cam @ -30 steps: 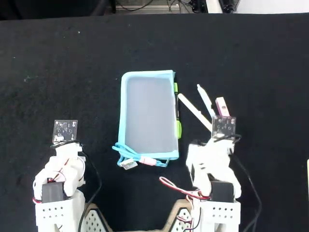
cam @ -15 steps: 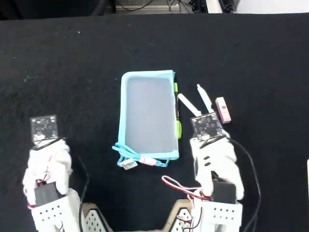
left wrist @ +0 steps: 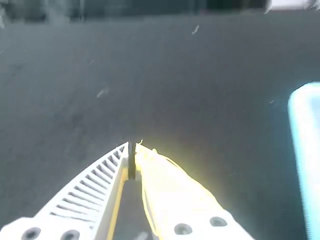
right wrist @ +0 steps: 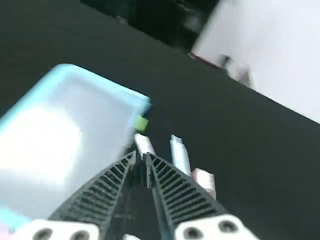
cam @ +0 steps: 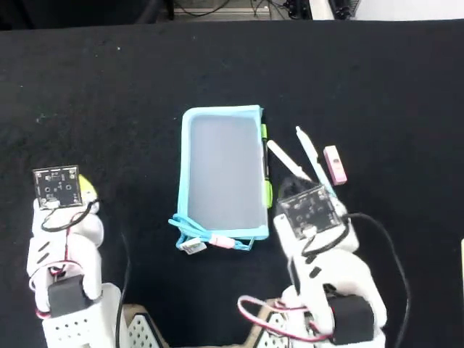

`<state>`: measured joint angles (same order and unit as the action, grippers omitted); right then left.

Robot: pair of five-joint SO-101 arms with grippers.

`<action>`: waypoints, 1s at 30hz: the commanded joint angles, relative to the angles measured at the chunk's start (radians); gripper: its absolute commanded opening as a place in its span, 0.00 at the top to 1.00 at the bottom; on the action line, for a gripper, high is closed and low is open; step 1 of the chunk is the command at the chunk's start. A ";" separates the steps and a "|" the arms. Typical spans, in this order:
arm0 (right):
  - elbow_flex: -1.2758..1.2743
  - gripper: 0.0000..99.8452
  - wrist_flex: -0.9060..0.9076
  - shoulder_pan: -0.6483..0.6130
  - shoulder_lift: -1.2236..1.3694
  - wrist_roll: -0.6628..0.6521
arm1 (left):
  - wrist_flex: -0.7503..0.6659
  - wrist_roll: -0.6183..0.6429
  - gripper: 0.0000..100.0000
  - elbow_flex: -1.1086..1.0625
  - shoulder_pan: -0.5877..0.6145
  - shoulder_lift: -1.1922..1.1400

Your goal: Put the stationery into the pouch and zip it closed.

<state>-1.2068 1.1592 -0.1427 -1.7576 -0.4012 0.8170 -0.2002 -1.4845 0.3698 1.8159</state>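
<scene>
The light-blue pouch lies flat mid-table, with its cord and tags at the near end. A green pen lies along its right edge. Beside it are a white pen, a pale blue-white pen and a pink eraser. My right gripper is shut and empty, its tips just short of the white pen, with the pouch to one side and the eraser to the other. My left gripper is shut and empty over bare cloth, far left of the pouch edge.
A black cloth covers the table. The two arm bases stand at the near edge. Cables and a pale floor lie beyond the far edge.
The left arm has swung to the left, away from the pouch. The right arm has risen, its gripper moving a little toward the far edge.
</scene>
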 commanded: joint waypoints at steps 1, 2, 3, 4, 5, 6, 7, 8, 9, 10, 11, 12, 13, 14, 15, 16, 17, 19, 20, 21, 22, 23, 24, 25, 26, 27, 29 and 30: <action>0.056 0.98 -0.041 -0.170 0.193 0.031 | -0.028 0.072 0.97 0.104 -0.142 0.002; 0.056 0.98 -0.048 -0.219 0.259 0.031 | -0.026 0.074 0.97 0.099 -0.173 0.000; 0.054 0.98 -0.052 -0.275 0.328 0.031 | -0.026 0.077 0.97 0.077 -0.200 0.000; 0.050 0.98 -0.054 -0.327 0.389 0.031 | -0.026 0.084 0.97 0.045 -0.220 0.000; 0.048 0.98 -0.054 -0.374 0.447 0.031 | -0.028 0.094 0.97 0.015 -0.232 0.000; 0.047 0.98 -0.055 -0.411 0.504 0.032 | -0.034 0.095 0.97 -0.018 -0.240 0.002; 0.047 0.98 -0.068 -0.440 0.558 0.035 | -0.049 0.095 0.97 -0.051 -0.240 0.002; 0.042 0.98 -0.084 -0.460 0.605 0.058 | -0.066 0.095 0.97 -0.085 -0.237 0.005; 0.035 0.98 -0.112 -0.468 0.647 0.087 | -0.087 0.095 0.97 -0.116 -0.237 0.005; 0.024 0.98 -0.147 -0.471 0.685 0.115 | -0.103 0.095 0.97 -0.139 -0.237 0.005; 0.007 0.98 -0.183 -0.471 0.719 0.130 | -0.109 0.095 0.97 -0.151 -0.242 0.005; -0.008 0.98 -0.213 -0.471 0.750 0.137 | -0.109 0.095 0.97 -0.153 -0.242 0.006; -0.028 0.96 -0.238 -0.471 0.776 0.137 | -0.109 0.095 0.97 -0.154 -0.240 0.006; -0.050 0.93 -0.264 -0.471 0.800 0.137 | -0.109 0.097 0.97 -0.156 -0.239 0.006; -0.070 0.89 -0.284 -0.471 0.820 0.137 | -0.107 0.104 0.97 -0.157 -0.237 0.006; -0.087 0.86 -0.301 -0.471 0.835 0.135 | -0.107 0.121 0.97 -0.157 -0.237 0.006; -0.097 0.83 -0.313 -0.471 0.848 0.135 | -0.107 0.135 0.97 -0.157 -0.237 0.006; -0.111 0.82 -0.324 -0.466 0.854 0.133 | -0.107 0.143 0.97 -0.159 -0.236 0.006; -0.116 0.82 -0.324 -0.466 0.854 0.133 | -0.107 0.143 0.97 -0.160 -0.236 0.006; -0.116 0.83 -0.324 -0.470 0.857 0.133 | -0.106 0.143 0.97 -0.160 -0.236 0.005; -0.119 0.84 -0.324 -0.471 0.858 0.132 | -0.097 0.141 0.97 -0.160 -0.236 0.005; -0.128 0.85 -0.324 -0.471 0.857 0.118 | -0.087 0.141 0.97 -0.159 -0.236 0.006; -0.139 0.85 -0.327 -0.471 0.854 0.097 | -0.080 0.141 0.97 -0.157 -0.236 0.006; -0.147 0.85 -0.330 -0.473 0.852 0.083 | -0.077 0.140 0.97 -0.156 -0.236 0.006; -0.148 0.84 -0.325 -0.473 0.852 0.074 | -0.075 0.140 0.97 -0.156 -0.236 0.006; -0.142 0.84 -0.322 -0.471 0.852 0.069 | -0.075 0.138 0.97 -0.156 -0.236 0.006; -0.116 0.85 -0.292 -0.471 0.852 0.066 | -0.075 0.138 0.97 -0.156 -0.236 0.006; -0.093 0.85 -0.255 -0.473 0.851 0.068 | -0.075 0.137 0.97 -0.156 -0.236 0.006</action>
<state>-1.3541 0.8477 -0.5984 -0.9060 -0.3214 0.7388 -0.0713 -1.6548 0.1381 1.8159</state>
